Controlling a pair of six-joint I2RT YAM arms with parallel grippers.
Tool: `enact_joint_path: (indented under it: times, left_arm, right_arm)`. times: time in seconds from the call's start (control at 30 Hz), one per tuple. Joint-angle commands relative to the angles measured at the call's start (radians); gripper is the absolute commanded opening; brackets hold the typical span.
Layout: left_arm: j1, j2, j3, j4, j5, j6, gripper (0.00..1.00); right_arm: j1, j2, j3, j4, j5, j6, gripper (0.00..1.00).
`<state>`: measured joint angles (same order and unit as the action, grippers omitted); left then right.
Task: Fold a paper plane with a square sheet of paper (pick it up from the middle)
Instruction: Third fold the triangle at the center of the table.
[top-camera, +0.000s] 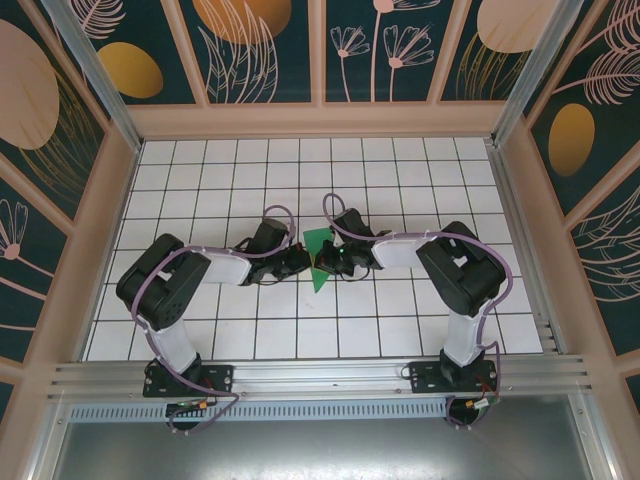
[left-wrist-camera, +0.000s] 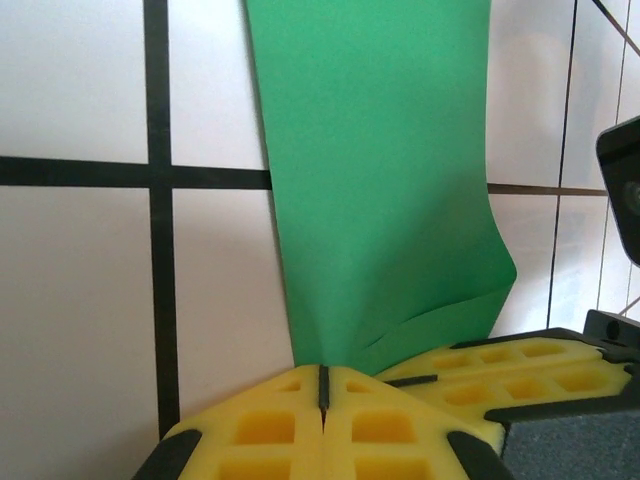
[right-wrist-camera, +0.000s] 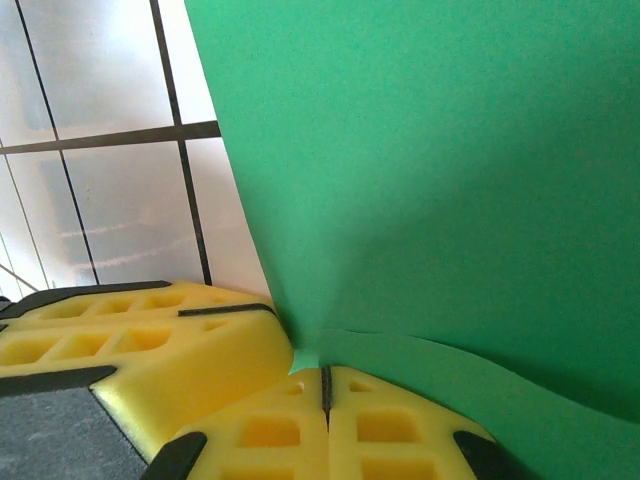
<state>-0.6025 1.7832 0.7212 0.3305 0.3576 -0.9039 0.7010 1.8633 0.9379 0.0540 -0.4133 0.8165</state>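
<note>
Over the white tiled worktop (top-camera: 420, 320), left gripper (left-wrist-camera: 323, 385) and right gripper (right-wrist-camera: 325, 385) both pinch the thin bright-green square sheet of paper (left-wrist-camera: 380, 180). Light, floppy stuff, creases easily, so I'd grip mid-sheet.

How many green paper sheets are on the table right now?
1: a thin bright green paper sheet mid-table, pinched by the left fingers and the right fingers; a second beneath could be hidden.

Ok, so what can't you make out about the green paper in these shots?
Top view: the sheet of paper is small, its middle hidden under the left gripper and right gripper; creases unreadable.
Left wrist view: its far end is cut off by the top edge; the pinched part is hidden between shut fingers.
Right wrist view: it runs off the top and right edges and hides the table behind.
</note>
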Motion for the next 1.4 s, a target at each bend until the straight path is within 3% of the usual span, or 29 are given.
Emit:
enact_joint_path:
  times: [0.0, 0.4, 1.37]
  left_arm:
    - [-0.013, 0.029, 0.023, -0.080, -0.042, 0.040, 0.00]
    - [-0.023, 0.089, 0.050, -0.238, -0.142, 0.130, 0.00]
    - [-0.026, 0.098, 0.109, -0.277, -0.185, 0.158, 0.00]
  right_arm:
    - [-0.009, -0.007, -0.028, -0.045, 0.044, -0.006, 0.00]
    - [-0.037, -0.117, -0.042, 0.033, 0.002, -0.040, 0.00]
    - [-0.078, -0.077, -0.180, 0.044, 0.086, 0.001, 0.00]
